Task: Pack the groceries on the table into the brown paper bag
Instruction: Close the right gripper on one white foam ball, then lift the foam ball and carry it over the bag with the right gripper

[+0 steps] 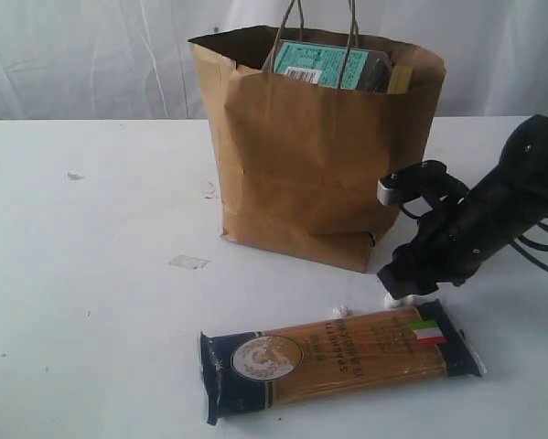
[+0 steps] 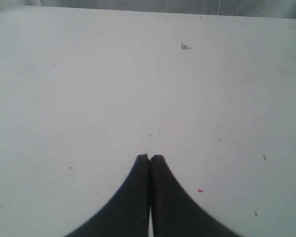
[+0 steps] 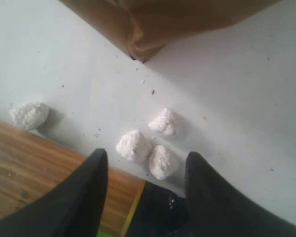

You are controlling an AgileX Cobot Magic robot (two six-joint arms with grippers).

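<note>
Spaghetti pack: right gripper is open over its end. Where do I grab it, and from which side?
Come straight down from above: the spaghetti pack lies flat on the table, so only its long edges offer a pinch. Span its narrow width with the right gripper, probably inboard of the navy end so it droops less. Mind the white pellets beside it.
</note>
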